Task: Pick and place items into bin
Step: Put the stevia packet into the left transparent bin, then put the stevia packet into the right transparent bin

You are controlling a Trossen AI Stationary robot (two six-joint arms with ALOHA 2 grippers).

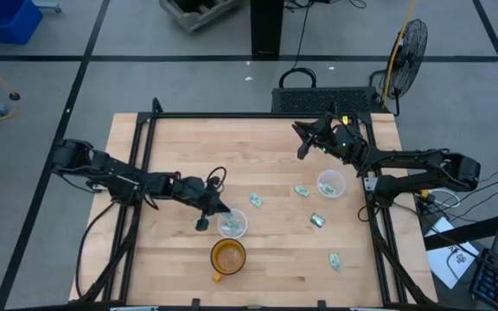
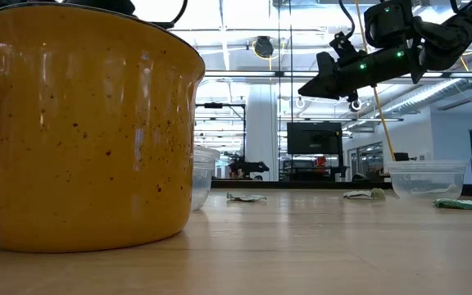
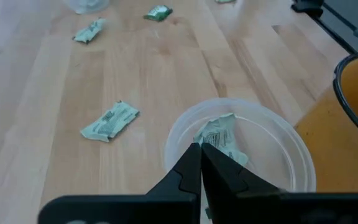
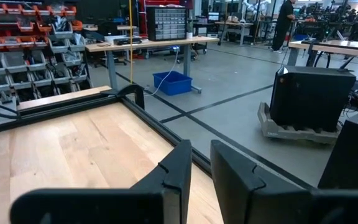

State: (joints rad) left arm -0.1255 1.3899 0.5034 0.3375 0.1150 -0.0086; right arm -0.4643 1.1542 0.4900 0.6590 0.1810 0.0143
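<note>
A clear plastic cup (image 1: 232, 225) stands near the table's middle with a pale green-and-white packet (image 3: 221, 135) inside it. My left gripper (image 3: 201, 149) is shut, its tips just over the cup's near rim (image 3: 173, 140), right beside that packet. Loose packets lie flat on the table: one (image 1: 255, 199) close to the cup, also in the left wrist view (image 3: 109, 121), and others (image 1: 302, 190), (image 1: 318, 220), (image 1: 335, 260) farther right. My right gripper (image 1: 303, 142) is slightly open and empty, raised above the far right of the table; it also shows in the low view (image 2: 311, 87). My left gripper's shut fingertips stand right against the packet in the cup, slanting down from the table's left. I cannot tell whether they touch or pinch it, because the fingers hide the spot.
A yellow speckled mug (image 1: 227, 257) stands just in front of the cup and fills the low view's left (image 2: 88, 123). A second clear cup (image 1: 330, 184) stands at the right. A black frame rail (image 1: 258, 116) runs along the table's far edge.
</note>
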